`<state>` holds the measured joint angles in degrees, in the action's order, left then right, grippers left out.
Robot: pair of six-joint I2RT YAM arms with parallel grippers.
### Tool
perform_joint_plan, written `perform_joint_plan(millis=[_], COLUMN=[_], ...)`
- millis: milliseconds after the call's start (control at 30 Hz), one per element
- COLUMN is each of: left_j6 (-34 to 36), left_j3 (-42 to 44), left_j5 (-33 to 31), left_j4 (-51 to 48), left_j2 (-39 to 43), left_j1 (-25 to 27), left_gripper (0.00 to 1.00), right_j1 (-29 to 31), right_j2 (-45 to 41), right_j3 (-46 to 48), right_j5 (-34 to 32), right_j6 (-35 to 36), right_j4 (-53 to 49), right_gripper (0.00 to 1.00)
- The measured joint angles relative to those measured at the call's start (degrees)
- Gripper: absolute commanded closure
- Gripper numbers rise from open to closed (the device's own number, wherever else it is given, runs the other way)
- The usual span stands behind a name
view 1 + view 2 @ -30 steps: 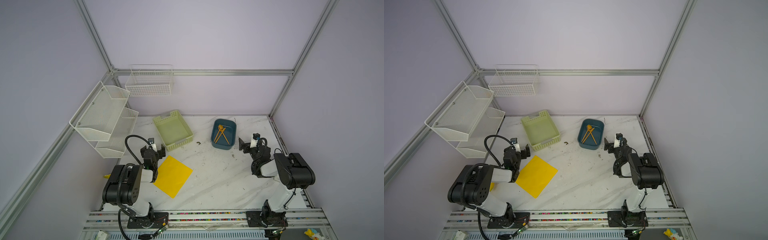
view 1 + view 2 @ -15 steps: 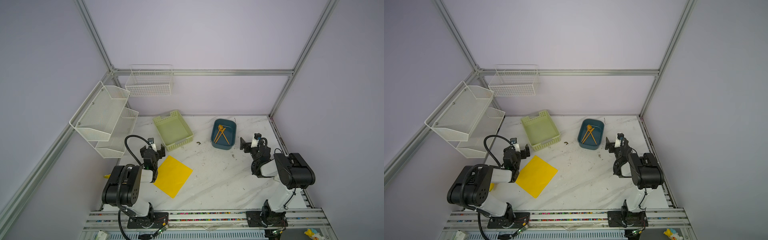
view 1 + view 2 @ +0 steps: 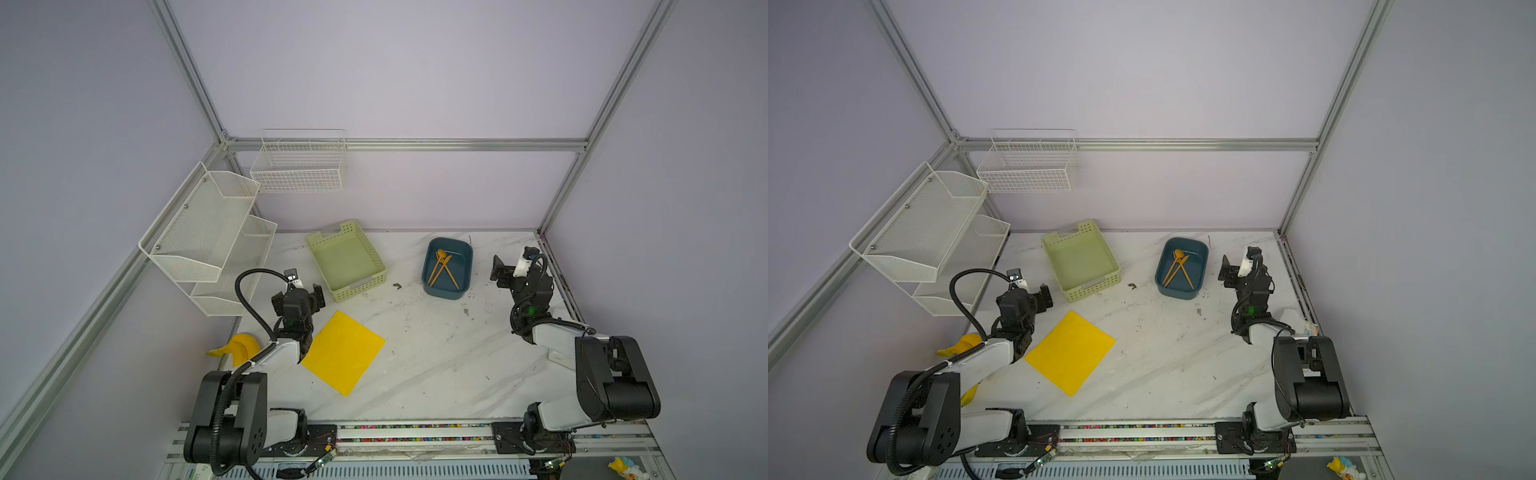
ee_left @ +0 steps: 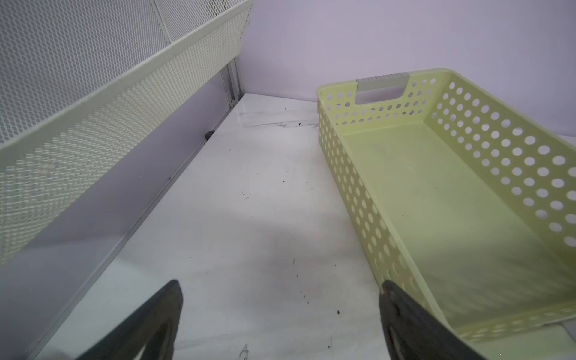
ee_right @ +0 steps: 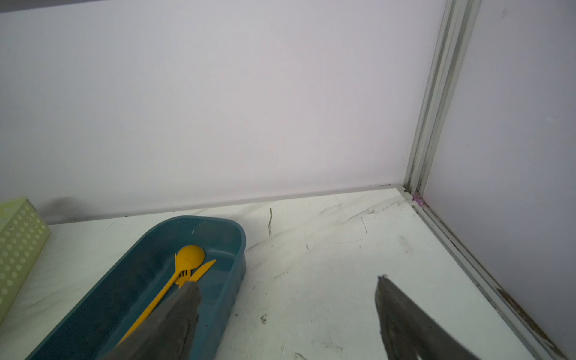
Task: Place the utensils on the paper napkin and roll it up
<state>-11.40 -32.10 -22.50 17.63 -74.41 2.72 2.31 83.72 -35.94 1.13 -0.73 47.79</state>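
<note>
The utensils [image 3: 442,269] [image 3: 1178,268], an orange spoon, fork and knife, lie crossed inside a dark blue tray [image 3: 446,293] [image 3: 1177,294] at the back right. In the right wrist view the utensils [image 5: 187,268] rest in the tray [image 5: 240,243], partly behind one finger. My right gripper [image 3: 513,262] [image 3: 1239,261] [image 5: 287,281] stands open and empty just right of the tray. The paper napkin [image 3: 343,353] [image 3: 1070,353] lies flat on the table, front left. My left gripper [image 3: 297,294] [image 3: 1026,296] [image 4: 280,283] is open and empty above bare table beside the napkin's far corner.
A pale green perforated basket [image 3: 361,286] [image 4: 352,174] stands empty between gripper and tray. A white mesh shelf [image 3: 208,232] [image 4: 93,103] lines the left wall, with a wire basket [image 3: 299,162] on the back wall. A yellow banana toy [image 3: 239,347] lies by the left arm.
Both grippers have risen slightly above the table. Nothing was taken hold of; napkin and utensils lie as before.
</note>
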Motion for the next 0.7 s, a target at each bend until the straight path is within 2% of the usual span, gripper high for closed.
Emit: perform_joint_plan(millis=[67, 200, 367, 533, 633, 700], left_j6=[-2.95, -6.69, -9.75, -10.82, -11.26, -11.63], left_j3=[-6.45, -15.41, -20.2, -26.58, -29.86, -31.58], left_j5=[1.2, 4.52, 8.2, 10.88, 11.74, 11.87], left_j4=[-7.93, -17.4, -26.43, -34.62, -38.18, -40.7], left_j2=[-1.05, -2.95, -4.24, -9.53, -12.66, -14.23], left_j1=[0.0, 0.04, 0.04, 0.04, 0.04, 0.04], left_gripper=[0.07, 0.07, 0.09, 0.12, 0.16, 0.21], right_j1=[0.0, 0.0, 0.48, 1.99, 3.54, 4.55], right_j2=[-0.79, -0.83, 1.4, 5.03, 5.92, 6.03], right_j3=[-3.21, -7.96, -13.73, -18.69, -20.65, -21.55], right_j5=[0.81, 3.54, 8.02, 10.32, 10.69, 10.69], right_j6=[-2.29, -7.67, -13.05, -15.58, -16.72, -17.44], right_j4=[-5.16, -13.46, -23.21, -31.67, -35.32, -37.07], right_gripper=[0.23, 0.33, 0.34, 0.34, 0.32, 0.36])
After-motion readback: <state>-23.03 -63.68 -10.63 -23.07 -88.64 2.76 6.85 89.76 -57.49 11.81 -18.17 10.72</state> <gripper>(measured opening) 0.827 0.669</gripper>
